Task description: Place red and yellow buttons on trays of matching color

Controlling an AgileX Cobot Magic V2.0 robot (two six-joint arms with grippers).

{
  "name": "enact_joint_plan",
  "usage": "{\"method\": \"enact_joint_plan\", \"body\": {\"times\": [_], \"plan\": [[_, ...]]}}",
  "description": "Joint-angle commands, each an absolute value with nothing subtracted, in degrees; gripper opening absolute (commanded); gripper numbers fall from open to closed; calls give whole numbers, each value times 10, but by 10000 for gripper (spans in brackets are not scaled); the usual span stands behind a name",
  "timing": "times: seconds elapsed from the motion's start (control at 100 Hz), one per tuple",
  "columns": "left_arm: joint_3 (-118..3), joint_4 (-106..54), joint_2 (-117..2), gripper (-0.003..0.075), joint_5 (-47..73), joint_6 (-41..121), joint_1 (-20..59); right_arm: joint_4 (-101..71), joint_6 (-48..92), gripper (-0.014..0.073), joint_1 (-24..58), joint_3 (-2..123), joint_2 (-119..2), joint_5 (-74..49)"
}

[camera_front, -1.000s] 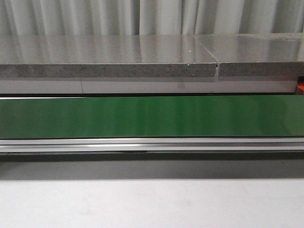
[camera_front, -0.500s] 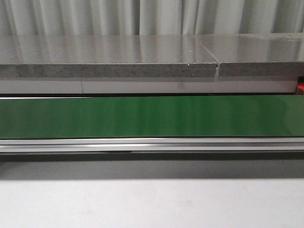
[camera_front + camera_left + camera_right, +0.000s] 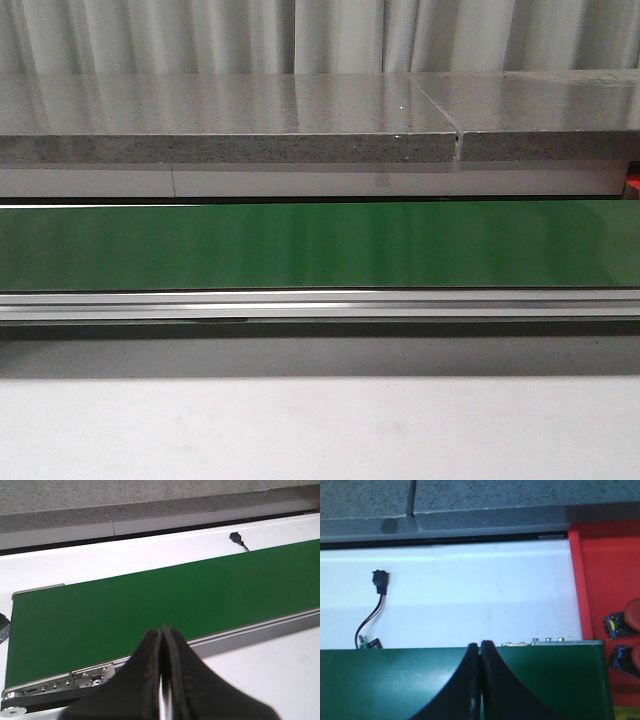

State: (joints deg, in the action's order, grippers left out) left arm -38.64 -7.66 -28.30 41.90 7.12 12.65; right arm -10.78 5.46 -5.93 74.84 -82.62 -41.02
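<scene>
Waiting over the green belt [image 3: 320,245] with no button riding it. Left claw [image 3: 163,690] and right claw [image 3: 480,690] both pressed closed, empty, likely parked until parts arrive. Red buttons [image 3: 632,617] already in the red tray [image 3: 600,580] past the belt's end.

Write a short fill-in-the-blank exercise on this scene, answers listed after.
1. The conveyor belt is coloured ____.
2. Both the left end effector and the right end effector have their fingers ____.
3. The tray in the right wrist view is coloured ____.
4. The buttons lying in that tray are ____.

Answers: green; shut; red; red
</scene>
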Motion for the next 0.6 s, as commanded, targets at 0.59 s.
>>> {"method": "enact_joint_plan", "body": {"times": [0.59], "plan": [[-401,-87,-288,-21,379,70,131,-95,7,-67,-36,591,-603,-369]]}}
